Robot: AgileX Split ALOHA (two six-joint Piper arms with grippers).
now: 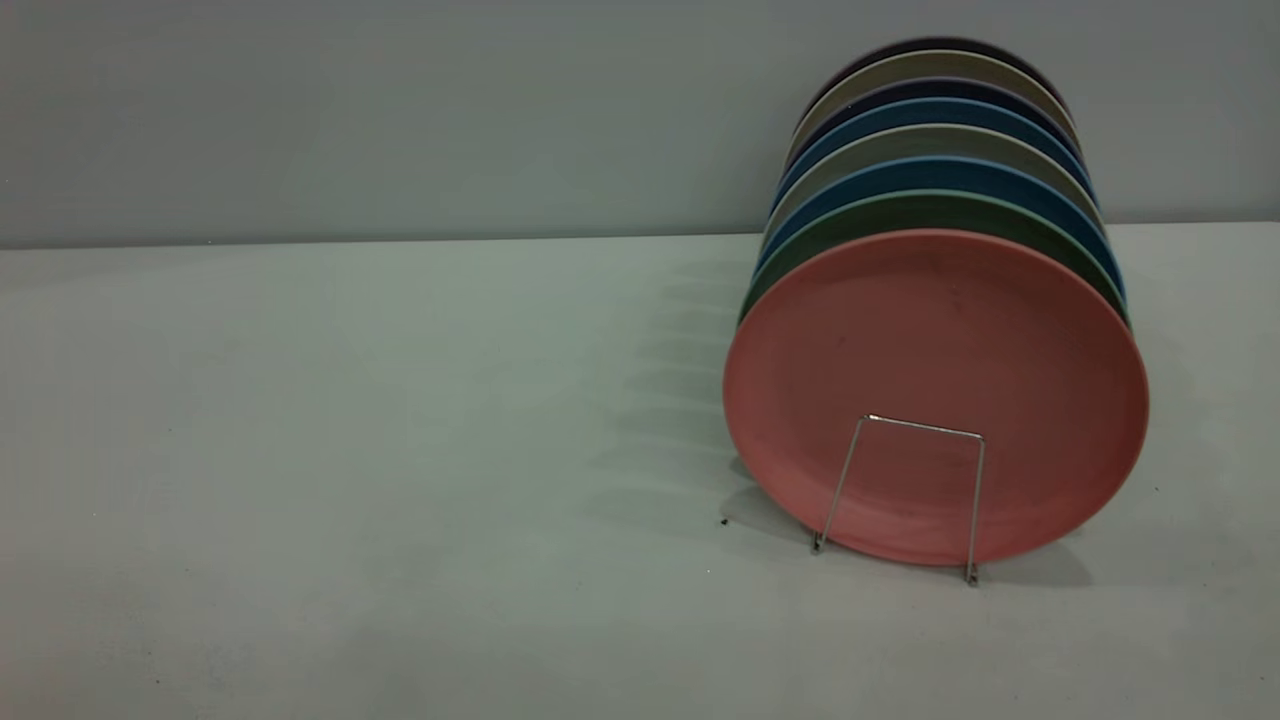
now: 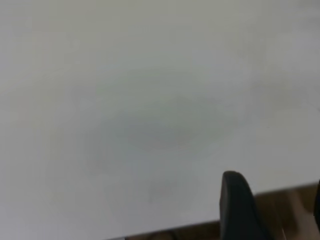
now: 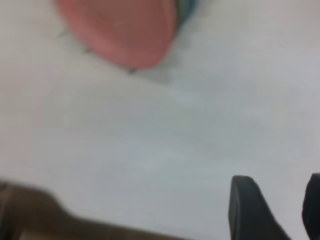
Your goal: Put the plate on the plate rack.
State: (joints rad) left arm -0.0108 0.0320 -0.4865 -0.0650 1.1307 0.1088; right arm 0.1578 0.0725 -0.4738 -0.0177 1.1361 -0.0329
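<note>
Nearest the exterior camera: bare pale table [image 1: 350,520], then the front wire loop of the plate rack [image 1: 905,490], both feet down on the surface. The plate [image 1: 935,390] stands on edge directly behind that loop, face to the camera, leaning back on a teal-green plate [image 1: 800,262]. Behind it a row of blue plates [image 1: 935,112] and grey ones, all upright in the rack.

Neither arm shows in the exterior view. Right wrist view: right gripper [image 3: 272,212] hangs over the table near its edge, well apart from the plate [image 3: 120,30]; two dark fingers [image 3: 247,210] with table visible between them, so spread and empty. Left wrist view: one dark finger [image 2: 237,207] of the left gripper over bare table, the other barely at the picture's border (cannot tell whether spread or closed). It holds nothing that shows.

Judgement: placement reads as done. The plate sits in the front slot, carried by the rack and not by a gripper. The step in hand looks like withdrawal or parking.

Next move calls for little: keep both arms clear of the row. Front loop is much shorter than the plate, so a knock could tip the plate forward over it.
</note>
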